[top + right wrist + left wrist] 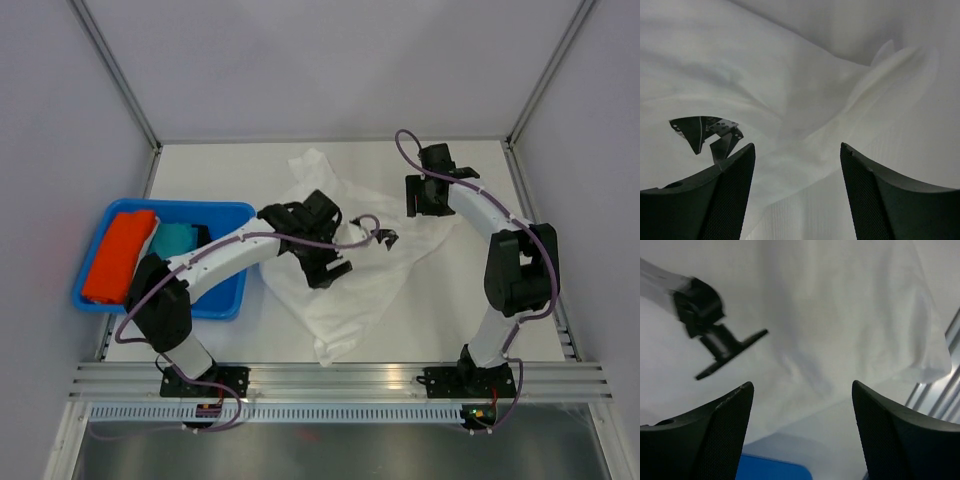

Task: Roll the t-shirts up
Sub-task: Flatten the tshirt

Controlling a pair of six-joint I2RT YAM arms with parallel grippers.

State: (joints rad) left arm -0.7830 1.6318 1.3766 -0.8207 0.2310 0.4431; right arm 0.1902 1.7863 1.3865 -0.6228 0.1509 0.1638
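Top external view: the white t-shirt (350, 290) lies rumpled on the bench (220, 170); the orange tee (120, 255) and teal tee (178, 238) sit in the blue tray (232, 208). Left hand (802, 386) and right hand (797, 147) hover spread, pinching nothing. Best to smooth the cloth flat first, then roll evenly from one hem.

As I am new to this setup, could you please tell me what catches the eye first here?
A crumpled white t-shirt sprawls across the middle of the table, with the left claw and right claw both open over it. At the left, a blue tray holds an orange t-shirt and a teal one.
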